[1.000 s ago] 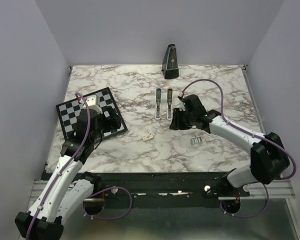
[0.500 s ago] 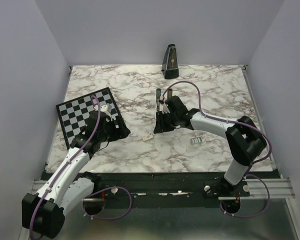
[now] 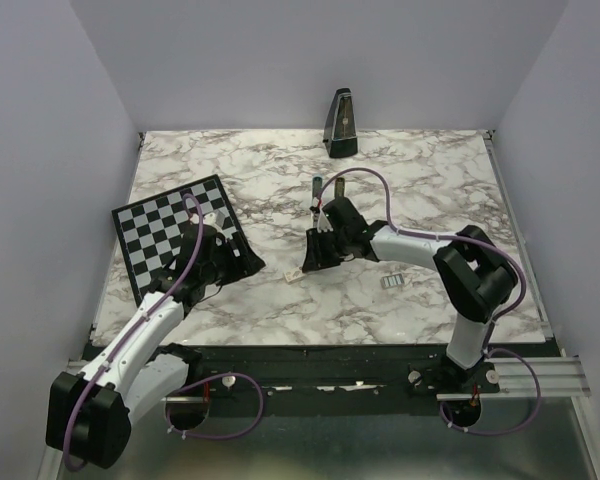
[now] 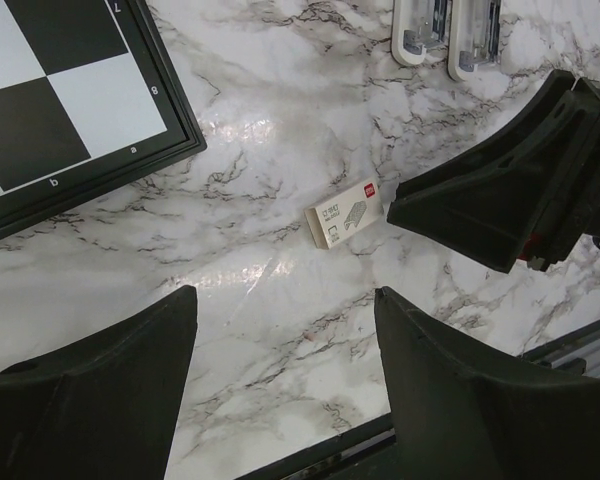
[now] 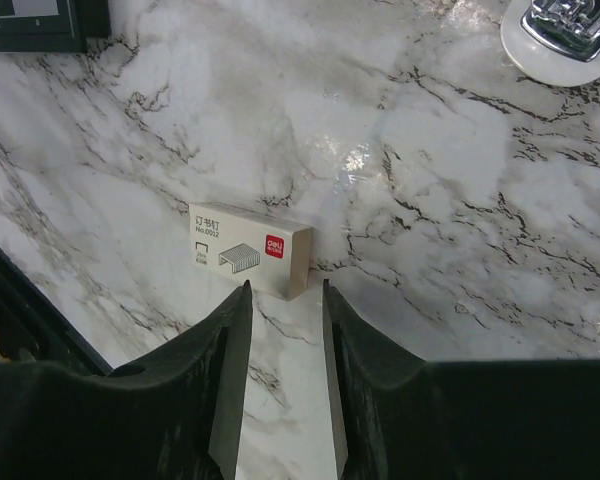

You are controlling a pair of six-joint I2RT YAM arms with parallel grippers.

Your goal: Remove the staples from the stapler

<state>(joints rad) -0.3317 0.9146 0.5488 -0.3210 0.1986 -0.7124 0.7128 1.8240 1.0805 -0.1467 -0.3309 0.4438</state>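
Right hand (image 5: 285,290) narrowly parted, empty, close to staple box (image 5: 248,250)

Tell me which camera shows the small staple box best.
Right wrist: the staple box sits mid-frame, close enough that its printed label and staple drawing show. Left wrist shows it smaller, with the print too small to read. Top external shows only a pale speck.

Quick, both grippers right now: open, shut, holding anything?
Left gripper: open wide, holding nothing.
Right gripper: open only narrowly, holding nothing; the staple box lies just beyond its fingertips.
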